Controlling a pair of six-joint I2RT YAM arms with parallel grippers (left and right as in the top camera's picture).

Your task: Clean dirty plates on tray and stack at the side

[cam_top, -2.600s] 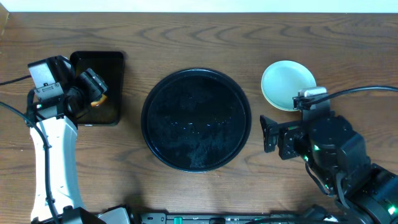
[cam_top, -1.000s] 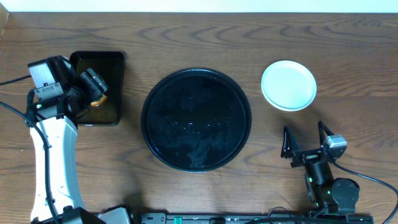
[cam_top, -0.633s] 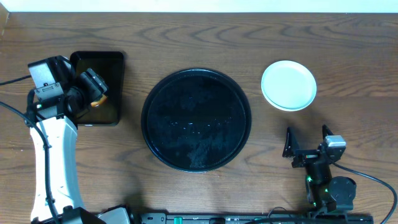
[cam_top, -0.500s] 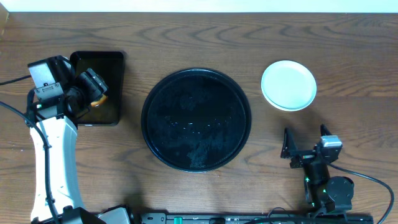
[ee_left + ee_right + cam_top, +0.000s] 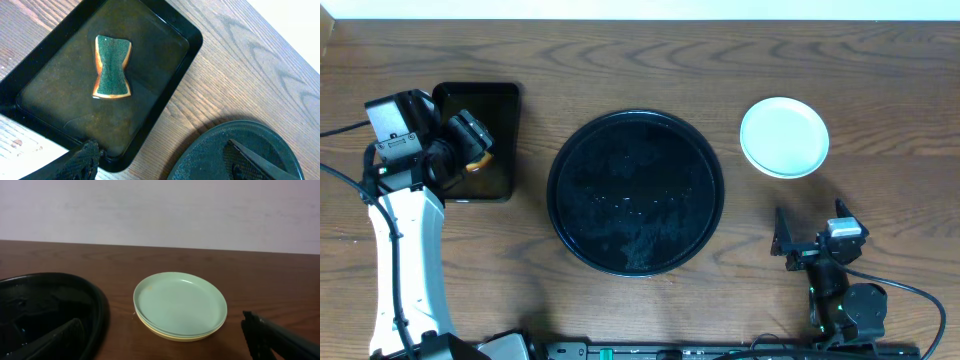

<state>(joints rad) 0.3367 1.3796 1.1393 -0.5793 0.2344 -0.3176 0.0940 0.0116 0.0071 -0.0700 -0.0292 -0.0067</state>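
The plates (image 5: pixel 784 136) sit in one stack on the table at the right of the round black tray (image 5: pixel 635 192); in the right wrist view the stack (image 5: pixel 180 305) shows a mint-blue plate on top and a yellow one at the bottom. The tray holds no plates, and its rim shows in the left wrist view (image 5: pixel 200 150) and the right wrist view (image 5: pixel 97 305). My right gripper (image 5: pixel 807 238) is open and empty, low near the front edge, below the stack. My left gripper (image 5: pixel 470 142) is open and empty, above the rectangular tray.
A smaller rectangular black tray (image 5: pixel 505 140) stands at the left and holds a green and orange sponge (image 5: pixel 112 66). The left arm's white link (image 5: pixel 405 260) runs along the table's left side.
The right arm has drawn back from the plate stack toward the front edge, leaving the stack uncovered, and has shifted only slightly since. The left arm has not moved.
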